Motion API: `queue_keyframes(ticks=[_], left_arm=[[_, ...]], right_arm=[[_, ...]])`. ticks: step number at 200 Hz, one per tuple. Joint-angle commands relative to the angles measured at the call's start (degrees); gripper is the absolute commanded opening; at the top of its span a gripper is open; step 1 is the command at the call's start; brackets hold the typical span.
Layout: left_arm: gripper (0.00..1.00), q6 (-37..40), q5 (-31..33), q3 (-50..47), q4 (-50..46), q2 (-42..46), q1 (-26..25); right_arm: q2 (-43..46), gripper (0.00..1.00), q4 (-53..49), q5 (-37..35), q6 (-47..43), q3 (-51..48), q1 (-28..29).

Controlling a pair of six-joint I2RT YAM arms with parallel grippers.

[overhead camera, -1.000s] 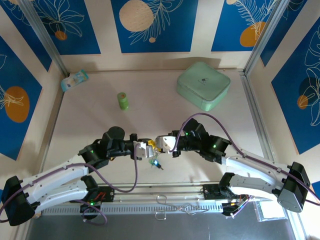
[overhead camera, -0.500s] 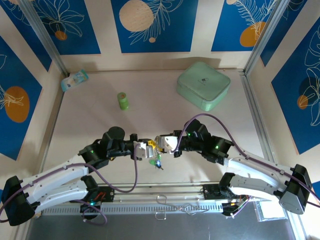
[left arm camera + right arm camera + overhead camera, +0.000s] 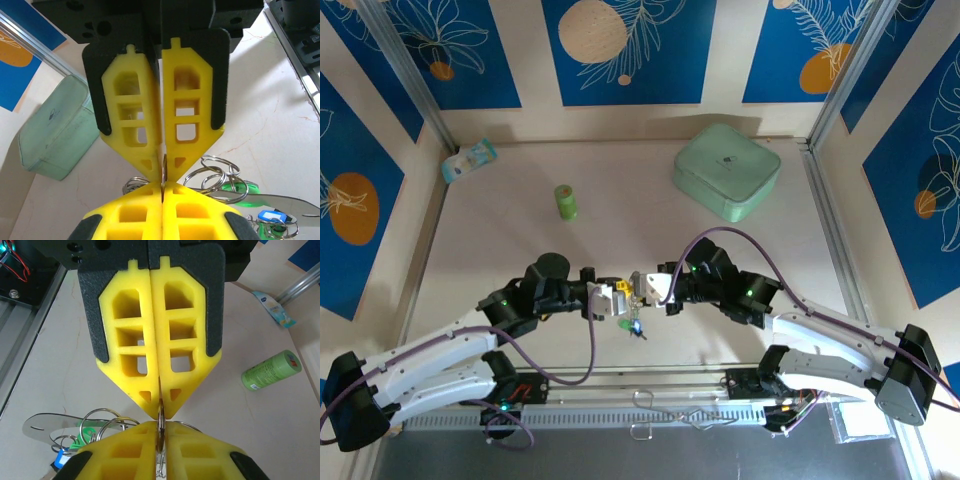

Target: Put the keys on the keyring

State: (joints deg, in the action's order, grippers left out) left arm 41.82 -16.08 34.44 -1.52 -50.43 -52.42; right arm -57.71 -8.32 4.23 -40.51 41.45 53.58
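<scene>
Yellow left gripper (image 3: 163, 169): clamped flat, finger against finger, with the thin edge of the keyring (image 3: 160, 424) nipped right at the tips.
Right gripper (image 3: 160, 409): fingers pressed together too, nose to nose with the left one. The same steel edge runs out of its tips, so I call this a pinch from the other side.
Keyring: held edge-on between the two sets of tips, up off the table, at lower middle of the top view.
Loops (image 3: 214, 172): a bunch of steel rings just right of the tips in the left wrist view, overlapping one another.
Keys (image 3: 633, 326): they dangle in a small clump just below where the grippers meet.
Green key (image 3: 240, 188): lower right of the left wrist view, touching the loops.
Blue key (image 3: 272, 216): just below the green one, near the bottom edge, with a small ring beside it.
Steel tag (image 3: 287, 202): a flat strip between green and blue, running off the right edge.
Done so far: green and blue look to be hanging with the bunch already. Exactly which wire each one rides on is too fine to tell.
Left to do: by my reading a two-handed threading is under way. I cannot make out a yellow key here, so that one may be outstanding.
Bottle (image 3: 565, 202): upper left of centre in the top view, well apart from the grippers.
Box (image 3: 726, 170): mint green, upper right, well apart.
</scene>
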Motion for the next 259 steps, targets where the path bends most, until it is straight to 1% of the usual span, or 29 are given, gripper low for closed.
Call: queue_keyframes(ticks=[1, 15, 31, 45, 55, 75, 84, 91, 105, 119, 137, 148, 158, 188, 205, 214, 226, 236, 259], left_arm=[[0.00, -0.7, -2.1, 2.5, 1.7, 0.1, -0.4], [0.00, -0.8, -2.4, 2.7, 1.7, 0.0, -0.4], [0.00, -1.5, -1.6, 2.8, 1.6, 0.2, -0.4], [0.32, -3.0, 0.5, 2.4, 1.6, 1.1, -0.4], [0.49, -4.7, 2.9, 1.6, 2.1, 2.7, -0.4], [0.76, -12.3, 9.7, -1.2, 5.6, 8.4, -0.3], [0.83, -15.6, 14.0, -2.6, 7.3, 11.4, -0.4], [0.86, -17.4, 17.0, -2.9, 6.8, 13.5, -0.2], [0.87, -20.2, 22.7, -2.1, 3.9, 16.2, -0.1], [0.87, -23.9, 29.7, -0.9, 1.3, 17.2, -0.1], [0.85, -33.1, 41.5, 0.2, -2.1, 16.7, -0.1], [0.85, -41.2, 48.2, 0.8, -6.2, 15.8, 0.0], [0.83, -52.5, 53.9, 0.3, -10.9, 15.0, -0.1], [0.77, -80.4, 60.6, -0.2, -28.7, 12.5, 0.0], [0.74, -91.6, 60.8, -0.3, -36.0, 11.9, 0.5], [0.73, -94.8, 59.4, -0.7, -37.7, 11.9, 1.6], [0.72, -95.0, 56.5, -1.6, -38.6, 11.8, 4.3], [0.71, -94.7, 53.5, -2.2, -39.2, 11.3, 7.8], [0.68, -94.5, 42.9, -5.2, -37.0, 10.6, 17.4]], right_arm=[[-0.5, 0.07, 1.0, -0.6, 0.3, 0.0, 0.3], [-0.5, 0.00, 1.1, -0.6, 0.2, 0.1, 0.3], [-0.4, 0.00, 1.2, -0.9, 0.1, 0.1, 0.3], [-0.1, 0.00, 1.1, -1.3, -0.1, 0.0, 0.2], [0.2, 0.00, 1.0, -1.5, -0.2, -0.2, 0.1], [1.1, 0.00, 1.0, -1.4, -0.2, -0.6, -0.2], [1.3, 0.00, 0.9, -1.4, -0.3, -0.7, -0.3], [1.4, 0.00, 0.8, -1.3, -0.4, -0.8, -0.5], [1.7, 0.00, 0.7, -0.9, -0.4, -0.8, -0.8], [1.6, 0.00, 0.8, -0.5, -0.3, -0.8, -0.9], [1.3, 0.00, 0.5, -0.4, -0.1, -0.7, -0.9], [1.4, 0.00, 0.5, -0.3, 0.0, -0.7, -0.9], [1.4, 0.00, 0.5, -0.3, 0.2, -0.8, -0.9], [1.1, 0.00, 0.2, -0.4, 0.4, -0.8, -0.8], [1.1, 0.00, -0.1, -0.3, 0.5, -0.7, -0.8], [1.1, 0.00, -0.3, -0.4, 0.3, -0.6, -0.8], [1.0, 0.00, -0.3, -0.4, 0.3, -0.6, -0.7], [1.0, 0.00, -0.3, -0.3, 0.3, -0.6, -0.7], [0.8, 0.00, -0.5, -0.2, 0.4, -0.4, -0.5]])
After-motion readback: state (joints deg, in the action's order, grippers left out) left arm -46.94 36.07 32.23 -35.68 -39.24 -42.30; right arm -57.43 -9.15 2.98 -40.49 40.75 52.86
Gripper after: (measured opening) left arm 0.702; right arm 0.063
